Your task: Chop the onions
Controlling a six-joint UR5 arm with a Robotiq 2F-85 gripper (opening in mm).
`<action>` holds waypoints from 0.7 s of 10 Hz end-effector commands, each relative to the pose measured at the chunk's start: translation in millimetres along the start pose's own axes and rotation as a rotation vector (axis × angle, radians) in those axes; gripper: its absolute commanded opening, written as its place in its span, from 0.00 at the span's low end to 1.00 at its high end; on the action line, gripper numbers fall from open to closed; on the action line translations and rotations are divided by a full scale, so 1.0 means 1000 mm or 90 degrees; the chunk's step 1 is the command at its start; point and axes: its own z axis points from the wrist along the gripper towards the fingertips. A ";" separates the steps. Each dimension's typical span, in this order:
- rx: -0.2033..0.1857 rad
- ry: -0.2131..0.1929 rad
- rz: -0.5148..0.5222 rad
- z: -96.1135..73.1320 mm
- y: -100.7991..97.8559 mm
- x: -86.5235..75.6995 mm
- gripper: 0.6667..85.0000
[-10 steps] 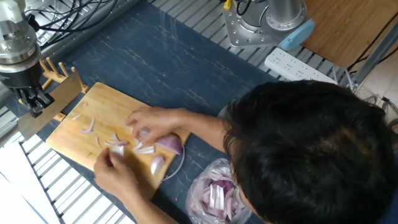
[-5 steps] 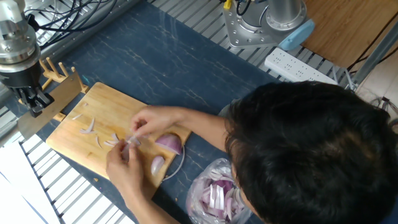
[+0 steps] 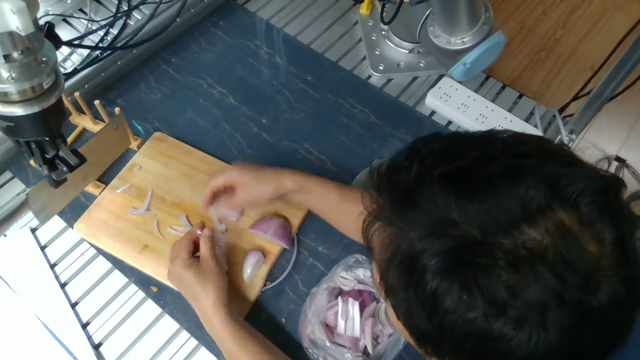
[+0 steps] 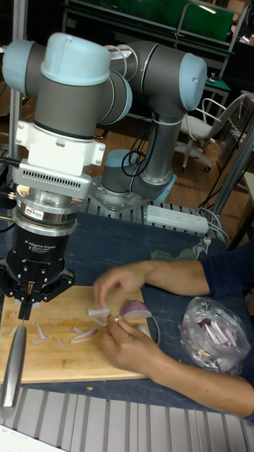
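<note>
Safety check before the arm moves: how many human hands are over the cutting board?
2: one hand over the cutting board's middle, the other hand at its near edge. None hidden.

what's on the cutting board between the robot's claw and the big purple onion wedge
In the fixed view, between the claw and the onion wedge lie thin onion slivers on bare board, then the person's two hands handling pieces.
</note>
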 end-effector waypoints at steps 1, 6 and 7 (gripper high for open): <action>-0.005 -0.003 0.001 -0.002 0.000 -0.001 0.00; 0.010 0.017 -0.040 -0.005 -0.009 0.006 0.00; 0.013 0.021 -0.043 -0.006 -0.009 0.008 0.00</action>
